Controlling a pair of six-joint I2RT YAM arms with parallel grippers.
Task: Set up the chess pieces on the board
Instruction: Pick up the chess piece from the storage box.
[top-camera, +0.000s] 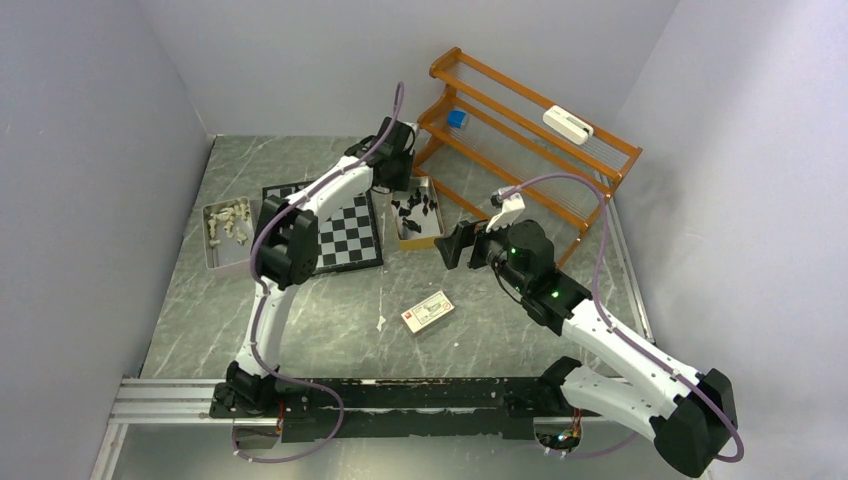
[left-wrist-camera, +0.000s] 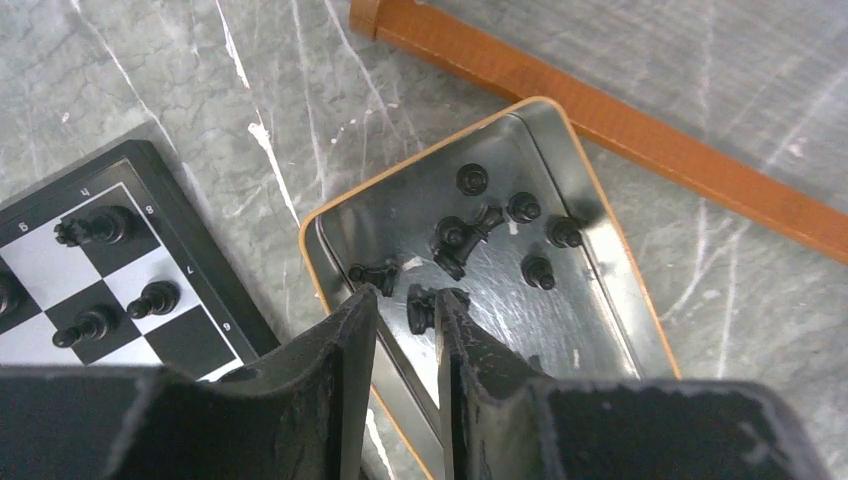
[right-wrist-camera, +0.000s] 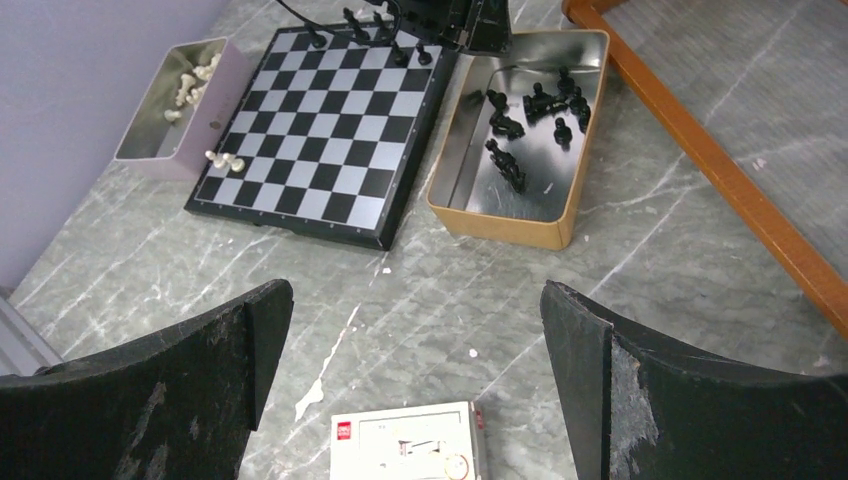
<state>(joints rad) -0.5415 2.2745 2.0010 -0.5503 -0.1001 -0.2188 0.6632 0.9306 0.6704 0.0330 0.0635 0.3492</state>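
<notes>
Jaws: left gripper's (left-wrist-camera: 405, 296) nearly together over a black chess piece (left-wrist-camera: 424, 308), grip untellable; right gripper's (right-wrist-camera: 415, 290) spread. Likely light, slippery: pinch its waist.

Pale lavender walls (top-camera: 90, 150) enclose a grey marbled tabletop (top-camera: 330, 330) and orange rack (left-wrist-camera: 600, 120).

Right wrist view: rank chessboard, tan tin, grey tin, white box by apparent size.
1. chessboard
2. tan tin
3. grey tin, which looks smaller but sits farther away, so 2 versus 3 is unsure
4. white box, partly cut off by the frame
</notes>
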